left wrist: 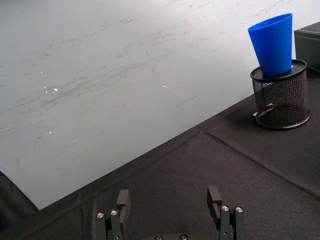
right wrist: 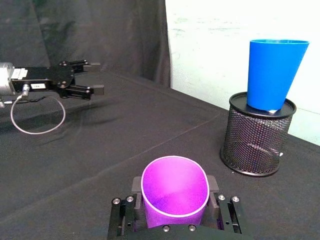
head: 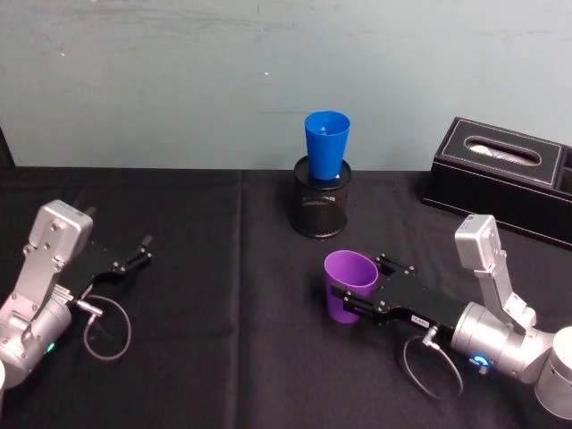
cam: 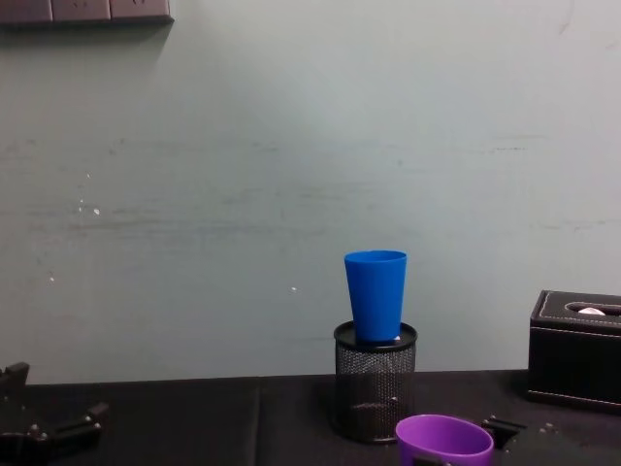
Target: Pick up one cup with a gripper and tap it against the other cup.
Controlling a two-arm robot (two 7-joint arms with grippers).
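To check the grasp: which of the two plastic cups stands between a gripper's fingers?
The purple plastic tapered cup, between the fingers of the right gripper. The blue plastic tapered cup stands apart, on the black wire-mesh holder.

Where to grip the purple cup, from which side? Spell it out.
Take the purple cup by its mid wall, from the side, jaws across its width. It stands upright, smooth and handleless, widening upward, so a hold below the rim should not slip. The right gripper is closing on it, from the robot's right; the left gripper sits open at left.
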